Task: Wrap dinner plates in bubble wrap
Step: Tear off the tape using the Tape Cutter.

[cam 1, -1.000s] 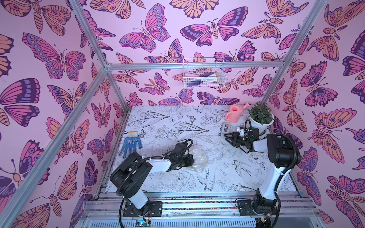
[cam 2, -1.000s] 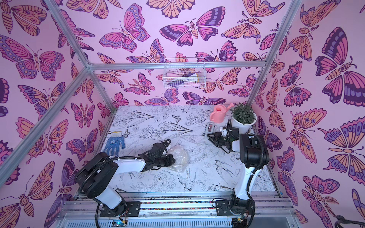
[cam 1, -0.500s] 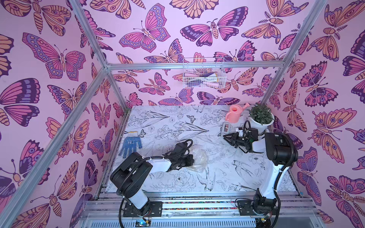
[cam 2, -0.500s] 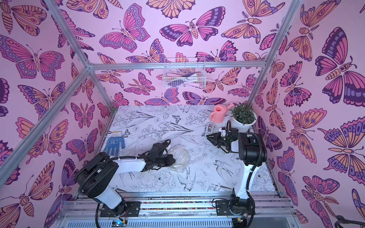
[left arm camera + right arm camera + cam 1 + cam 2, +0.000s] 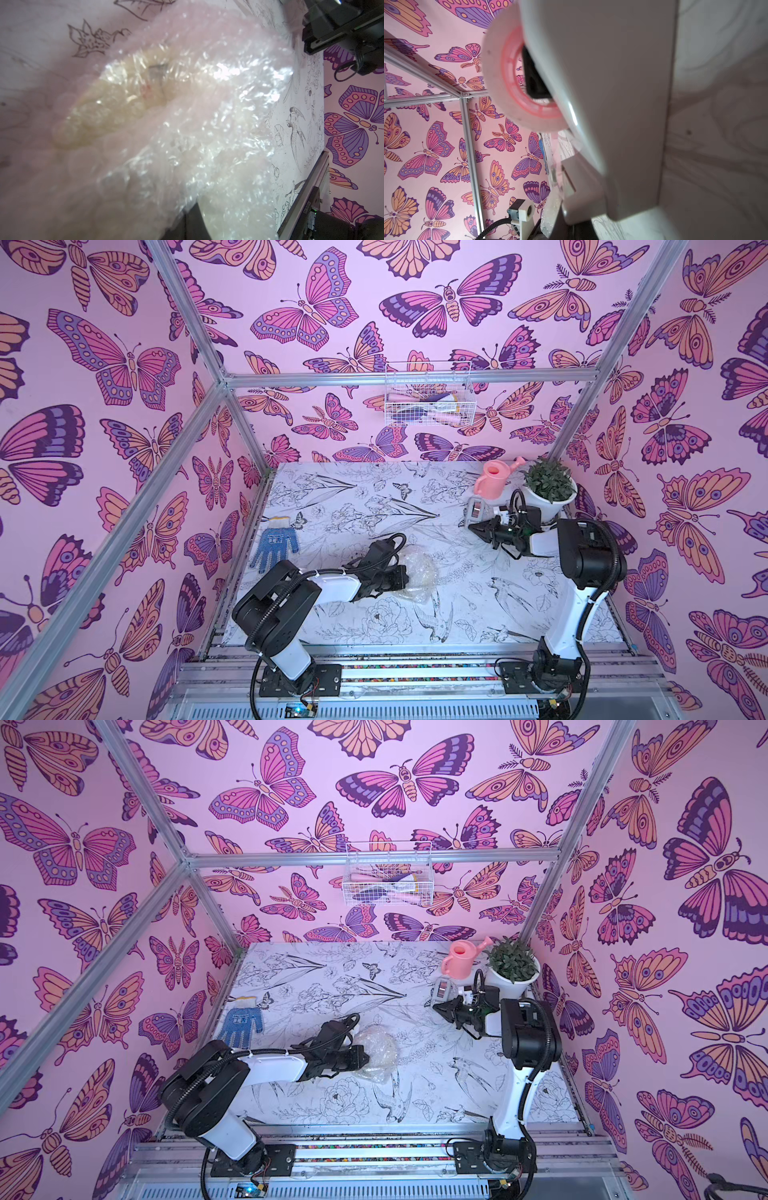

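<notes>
The bubble wrap [image 5: 420,572] lies bunched into a clear crinkly bundle at the table's middle in both top views, and the same bubble wrap [image 5: 379,1051] covers the dinner plate. Through the wrap the plate [image 5: 112,104] shows only as a cream shape in the left wrist view. My left gripper [image 5: 404,576] lies low at the bundle's left edge, shut on the bubble wrap. My right gripper [image 5: 473,526] is shut, its tips right at the grey tape dispenser [image 5: 476,509]. The dispenser [image 5: 612,93] fills the right wrist view, and whether tape sits between the jaws is hidden.
A blue glove [image 5: 276,545] lies at the table's left edge. A pink watering can [image 5: 492,479] and a plant in a white pot [image 5: 548,495] stand at the back right, just behind the right arm. A wire basket [image 5: 428,400] hangs on the back wall.
My right gripper's jaws have closed at the tape dispenser. The left gripper and the wrapped bundle have stayed put.
</notes>
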`<state>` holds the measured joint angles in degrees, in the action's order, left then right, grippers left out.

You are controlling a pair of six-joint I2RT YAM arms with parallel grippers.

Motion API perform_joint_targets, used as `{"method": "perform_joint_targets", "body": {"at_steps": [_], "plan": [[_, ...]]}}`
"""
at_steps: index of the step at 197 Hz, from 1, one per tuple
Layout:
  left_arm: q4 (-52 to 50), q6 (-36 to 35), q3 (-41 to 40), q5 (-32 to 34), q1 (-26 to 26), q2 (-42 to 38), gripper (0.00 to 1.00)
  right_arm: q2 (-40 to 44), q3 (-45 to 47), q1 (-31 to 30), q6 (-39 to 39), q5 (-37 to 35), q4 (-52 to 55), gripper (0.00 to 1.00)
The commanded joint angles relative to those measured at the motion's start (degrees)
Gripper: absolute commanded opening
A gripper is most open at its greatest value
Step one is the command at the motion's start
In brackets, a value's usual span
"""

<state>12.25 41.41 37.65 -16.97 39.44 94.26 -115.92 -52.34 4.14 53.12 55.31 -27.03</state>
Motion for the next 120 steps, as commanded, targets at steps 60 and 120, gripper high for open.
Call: {"method": "perform_joint_targets", "body": {"at_steps": [60,120], "plan": [[-9.9,0.0,-3.6,1.4,0.9,4.8,0.00,4.2,-10.1,-2.2,-17.2,-25.5,47.5,0.00],[-9.1,-0.1,-3.5,0.9,1.0,5.0,0.00,12.4,-5.3,-5.0,-20.0,-24.8,32.4,0.00]]}}
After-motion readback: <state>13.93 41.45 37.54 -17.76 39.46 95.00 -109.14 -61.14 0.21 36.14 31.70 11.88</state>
